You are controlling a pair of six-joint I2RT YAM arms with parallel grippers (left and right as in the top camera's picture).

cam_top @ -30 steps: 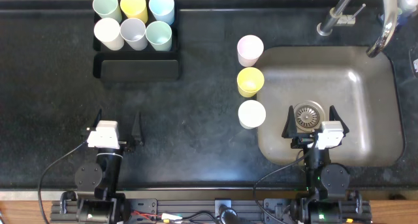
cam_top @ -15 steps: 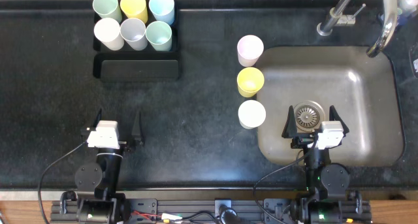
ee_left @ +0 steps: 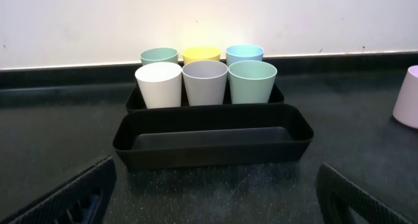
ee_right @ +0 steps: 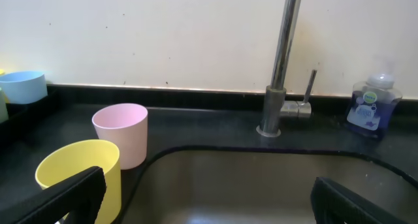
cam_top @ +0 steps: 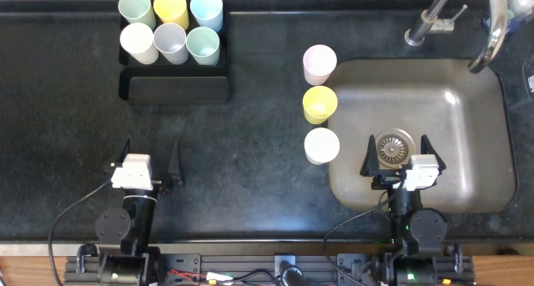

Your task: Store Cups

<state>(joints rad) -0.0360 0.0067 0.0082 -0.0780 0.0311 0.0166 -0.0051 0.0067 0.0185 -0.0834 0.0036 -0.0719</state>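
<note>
Light fell evenly from overhead, bright enough that the pale wall (ee_left: 209, 15) in the left wrist view washed out almost to white, glowing strongest behind the yellow cup (ee_left: 201, 53). The dark speckled surface (cam_top: 250, 153) soaked up most of it, showing only a soft sheen near the tray (ee_left: 209, 159), whose inside stayed in deep shade. Shadows were short and faint. The steel sink (cam_top: 467, 111) gave dull, patchy reflections, and the faucet (ee_right: 282, 61) carried a thin bright streak.

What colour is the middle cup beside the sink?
Yellow: the round plastic cup shows best in the top view.
</note>
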